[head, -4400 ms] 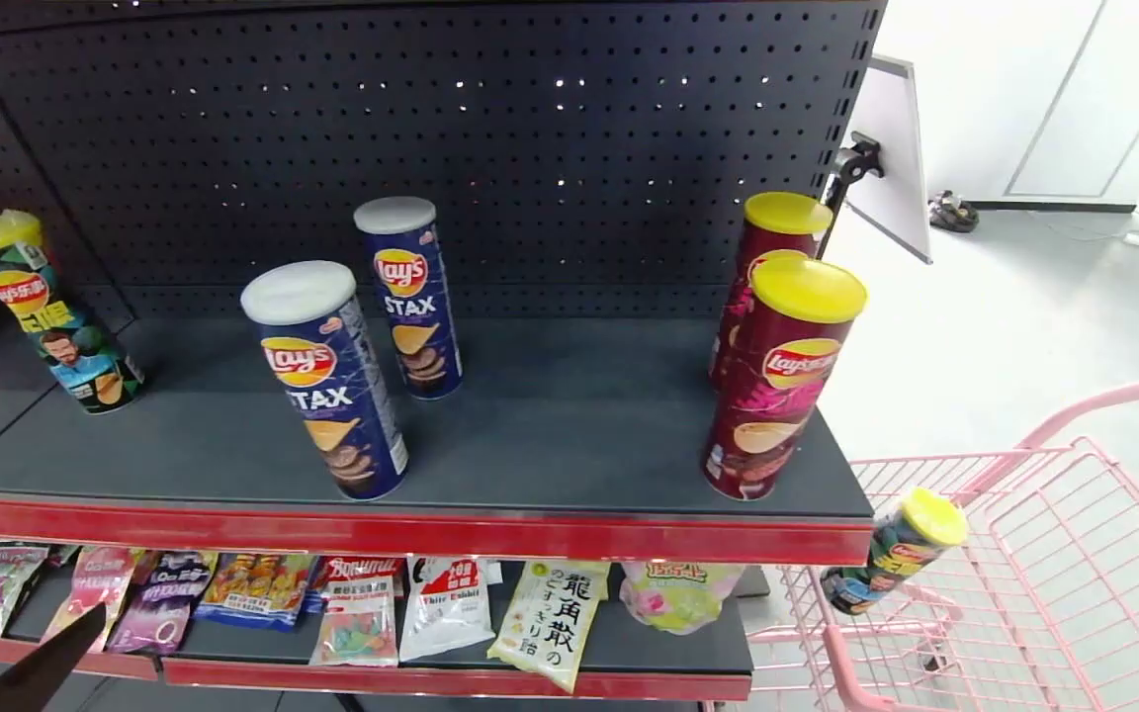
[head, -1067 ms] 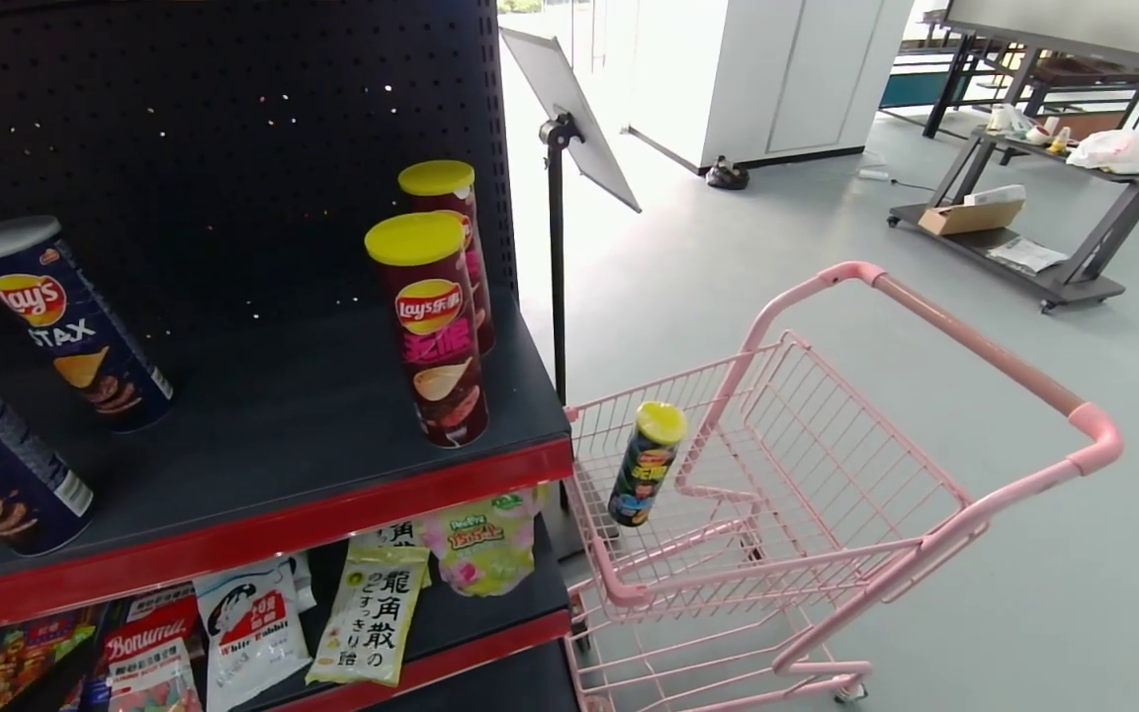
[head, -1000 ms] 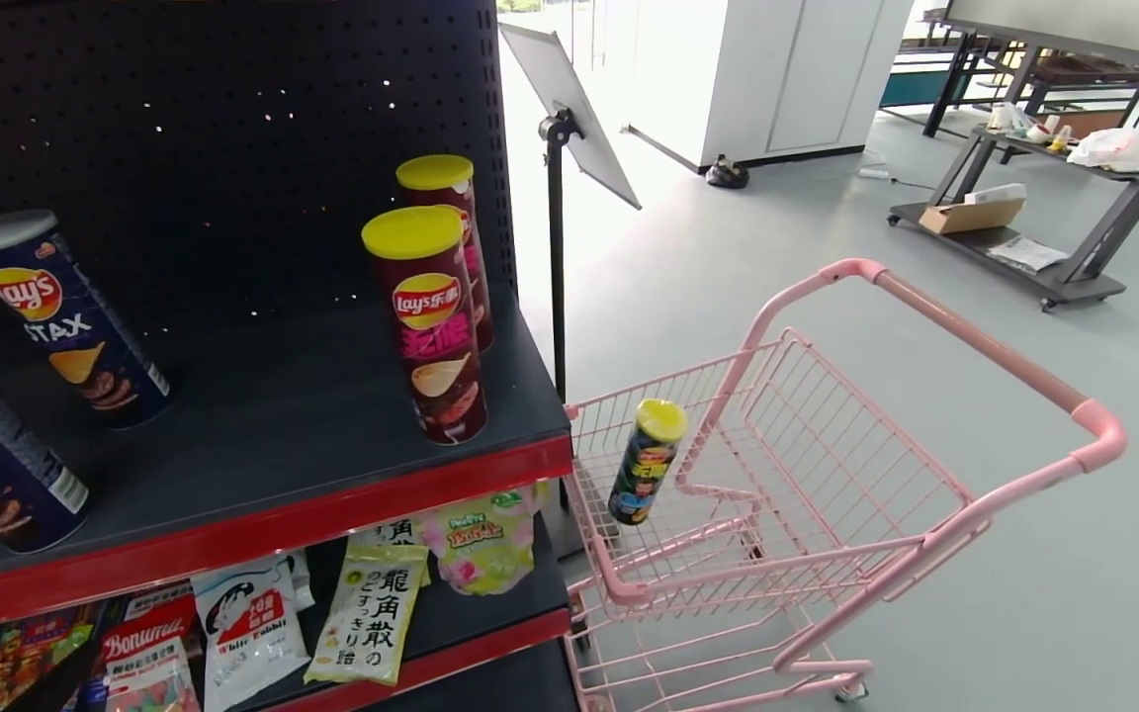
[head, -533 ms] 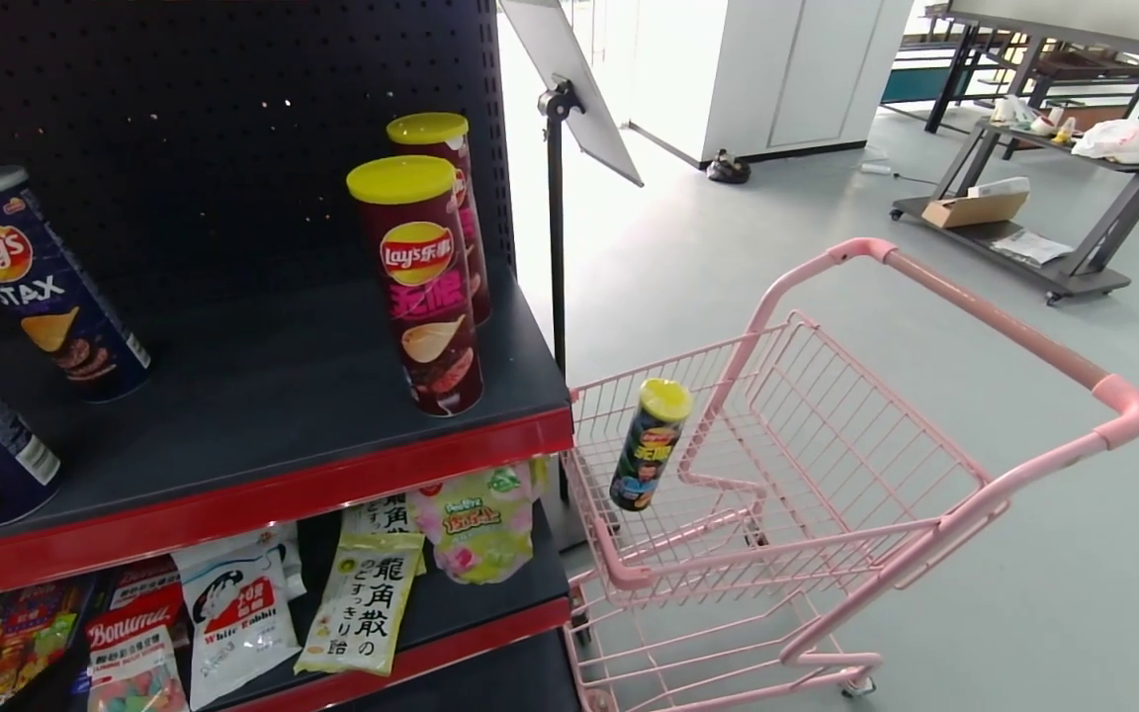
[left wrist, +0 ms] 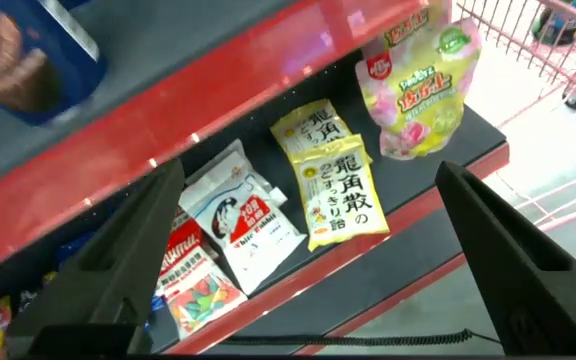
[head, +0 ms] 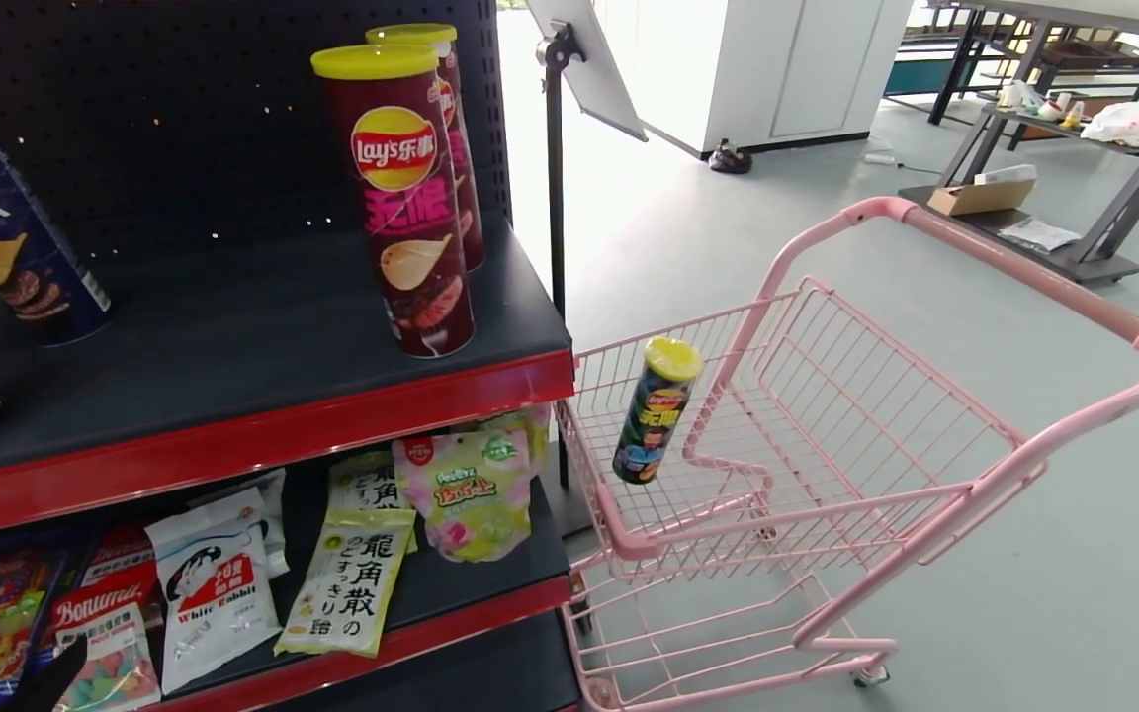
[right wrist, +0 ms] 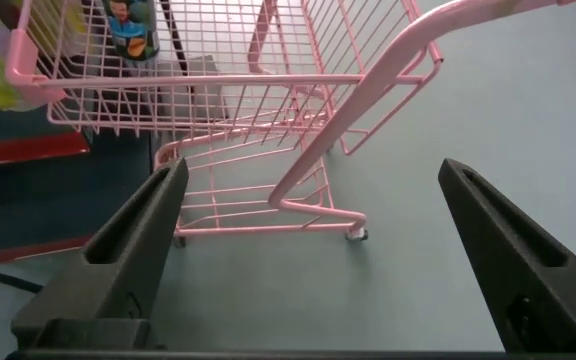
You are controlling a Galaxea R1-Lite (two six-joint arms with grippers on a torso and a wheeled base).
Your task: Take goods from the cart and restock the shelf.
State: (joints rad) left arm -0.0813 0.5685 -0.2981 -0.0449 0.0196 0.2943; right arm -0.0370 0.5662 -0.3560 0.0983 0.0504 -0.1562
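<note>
With our left gripper [left wrist: 308, 175] and right gripper [right wrist: 313, 168] both spread wide and empty, we judge the can [head: 657, 410], leaning in the cart [head: 1024, 279] at mid-frame, light, stiff and slick, best clasped mid-body.

Can [head: 657, 415] in cart [head: 1014, 269] (shelf-side corner), cart right of shelf [head: 233, 336]

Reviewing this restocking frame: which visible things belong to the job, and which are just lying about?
Job: pink cart; chip can in its basket; upper shelf.
Lying about: snack bags on the lower shelf; sign stand; metal rack behind.
</note>
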